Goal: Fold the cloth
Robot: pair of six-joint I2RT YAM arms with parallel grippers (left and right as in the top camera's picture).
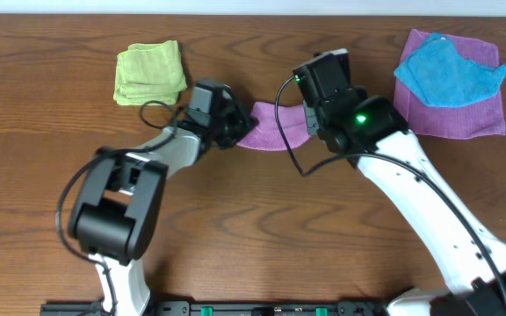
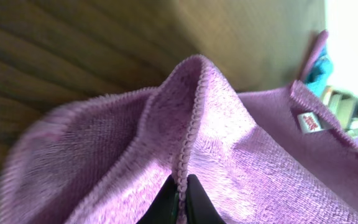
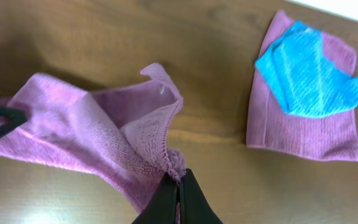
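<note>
Brown wood-grain surface (image 1: 33, 132) lies beneath everything, with a pale wall strip (image 1: 235, 7) along its far edge. The left jaws are pressed fully together on the stitched hem of the mauve cloth (image 1: 271, 130), pinching up a ridge that rises toward the wrist camera. The right jaws are likewise closed tight, nipping a bunched edge of the same cloth from its right side. Between the two grips the cloth hangs rumpled over the middle of the surface, one layer doubled back over another, with a small white label (image 2: 309, 121) showing by its hem. To the left, well apart, sits a folded lime-green cloth (image 1: 150, 73). At the far right, near the back edge, a second mauve cloth (image 1: 468, 114) lies flat with a crumpled bright blue cloth (image 1: 446, 70) on top. Bare wood stretches in front of the held cloth toward the near edge.
</note>
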